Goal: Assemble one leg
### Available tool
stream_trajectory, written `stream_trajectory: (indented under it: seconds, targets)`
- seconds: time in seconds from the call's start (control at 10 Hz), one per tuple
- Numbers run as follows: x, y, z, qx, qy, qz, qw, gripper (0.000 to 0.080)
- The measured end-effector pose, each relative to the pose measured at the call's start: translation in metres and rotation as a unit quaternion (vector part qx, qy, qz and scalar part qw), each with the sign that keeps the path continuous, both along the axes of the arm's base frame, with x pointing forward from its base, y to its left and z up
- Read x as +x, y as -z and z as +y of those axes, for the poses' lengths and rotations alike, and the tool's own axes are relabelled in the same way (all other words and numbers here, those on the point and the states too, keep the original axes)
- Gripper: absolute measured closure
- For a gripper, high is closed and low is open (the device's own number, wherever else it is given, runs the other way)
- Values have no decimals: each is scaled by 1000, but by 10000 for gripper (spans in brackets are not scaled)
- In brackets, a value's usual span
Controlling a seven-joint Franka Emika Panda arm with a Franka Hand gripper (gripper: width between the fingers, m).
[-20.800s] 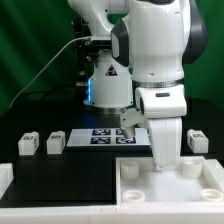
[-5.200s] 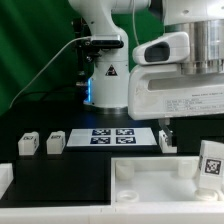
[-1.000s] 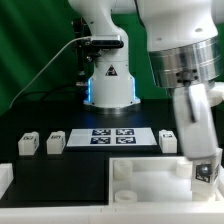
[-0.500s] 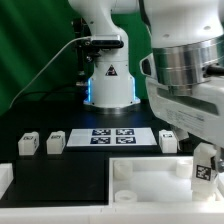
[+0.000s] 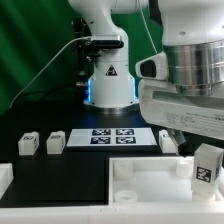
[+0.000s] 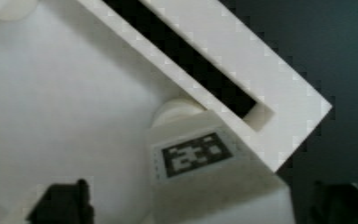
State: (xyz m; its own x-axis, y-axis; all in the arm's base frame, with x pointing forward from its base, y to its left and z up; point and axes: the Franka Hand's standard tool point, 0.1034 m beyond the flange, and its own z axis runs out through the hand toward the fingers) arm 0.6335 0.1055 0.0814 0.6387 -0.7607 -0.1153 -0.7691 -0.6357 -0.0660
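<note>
My gripper [image 5: 203,152] is open at one leg [image 5: 207,168], a white block with a black-and-white marker. The leg is tilted at the far right corner of the white tabletop [image 5: 150,186]. Three more legs lie on the table: two at the exterior view's left [image 5: 28,144] [image 5: 55,142] and one right of the marker board [image 5: 168,141]. In the wrist view the dark fingers [image 6: 60,200] flank the leg [image 6: 197,155]. Beyond it are the tabletop's corner rim [image 6: 282,95] and a round post [image 6: 176,115].
The marker board [image 5: 110,136] lies flat behind the tabletop. The robot's white base [image 5: 108,85] stands at the back in front of a green backdrop. A white part edge [image 5: 5,180] shows at the exterior view's lower left.
Long before, the gripper was low over the tabletop; now it is open at a leg at the tabletop's corner. In the last second the wrist turned, and the leg shifted and tilted slightly.
</note>
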Motion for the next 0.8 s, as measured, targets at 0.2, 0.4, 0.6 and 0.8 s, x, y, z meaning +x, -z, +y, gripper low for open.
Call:
stream_trajectory:
  seconds: [0.2,0.4,0.6,0.8]
  targets:
    - [0,0,1,0,87,12,996,429]
    - [0,0,2,-2,161,22,987,508]
    - [0,1,3,-4,276,37,960,508]
    - [3,2,6,0,398,44,916,508]
